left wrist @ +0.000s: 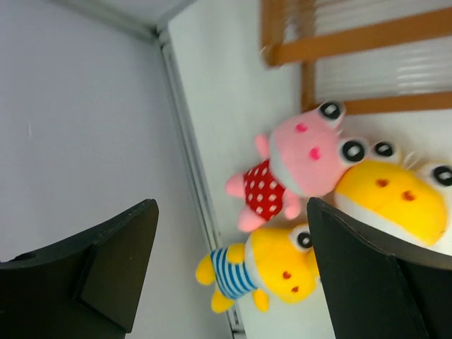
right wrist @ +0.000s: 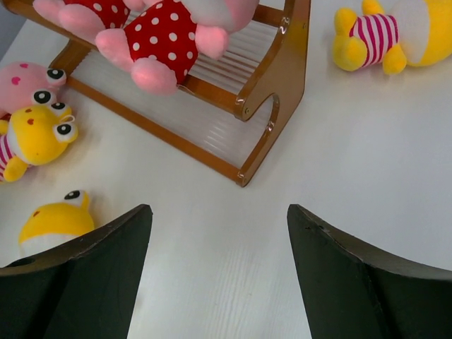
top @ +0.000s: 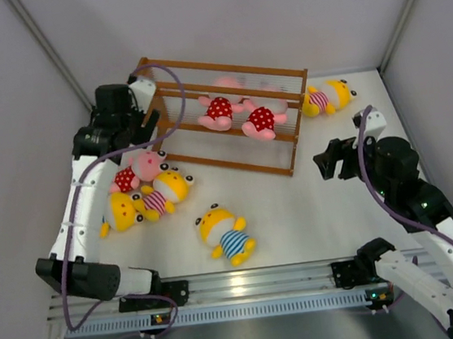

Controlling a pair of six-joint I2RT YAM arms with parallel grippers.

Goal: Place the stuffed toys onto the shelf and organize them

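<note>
Left pincer (left wrist: 227, 206) is spread wide, nothing between the fingers. From above it sits right by the shelf's (top: 299, 120) left end. Straight ahead of its tips there's a little pile of three on the table (top: 313, 209), all touching. The left pink toy (left wrist: 304, 159) in red dots is in the middle of the wrist view. The left blue toy (left wrist: 261, 272), yellow with blue stripes, is pressed against it on the side nearer the fingers. The left striped toy (top: 164, 193) has its big yellow head butting the pink one from the right-finger side.

Right pincer (right wrist: 219, 208) is also wide and holding nothing, hovering over bare table. The shelf's right end is just ahead of it, a bit to the left. Two toys lie side by side on the rods of a tier above the bottom one. They're the first shelf toy (top: 218, 109) and the second shelf toy (right wrist: 166, 35), both pink with red dotted outfits. The second one's legs hang over the front rail.

Ahead and to the right of that pincer, the right toy (right wrist: 395, 35), yellow with pink stripes, lies on the table just beside the shelf's right end. The front toy (top: 226, 235), yellow with blue stripes, lies off to its left and apart from the rest, with just its head peeking in by the left finger.
</note>
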